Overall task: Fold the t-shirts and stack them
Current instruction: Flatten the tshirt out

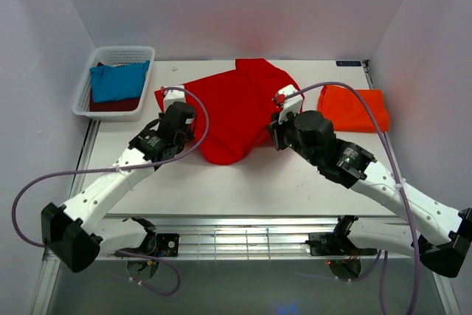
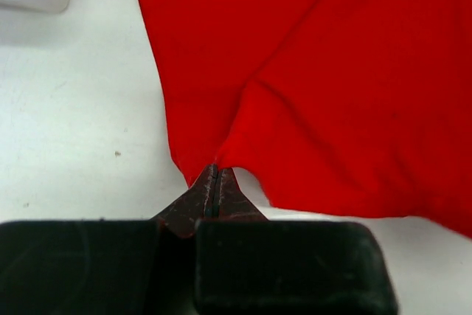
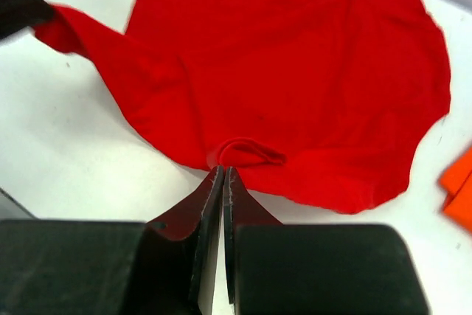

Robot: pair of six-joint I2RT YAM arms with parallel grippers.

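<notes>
White table (image 1: pixel 221 182) bears the red shirt (image 1: pixel 236 112), spread just right of the basket (image 1: pixel 82 101). Left gripper (image 2: pixel 215 171) and right gripper (image 3: pixel 223 172) each pinch its near edge. Best to lift both evenly, cloth taut, then fold flat. Orange shirt (image 1: pixel 354 108) lies farther right of the basket.

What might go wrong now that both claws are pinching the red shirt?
1. The left gripper and right gripper each pinch only a thin bit of the red shirt at its edge, so the cloth might slip out when lifted.
2. The red shirt lies crooked and rumpled, so a fold may come out uneven.
3. The orange shirt lies folded close to the right gripper; a wide swing could nudge it.
</notes>
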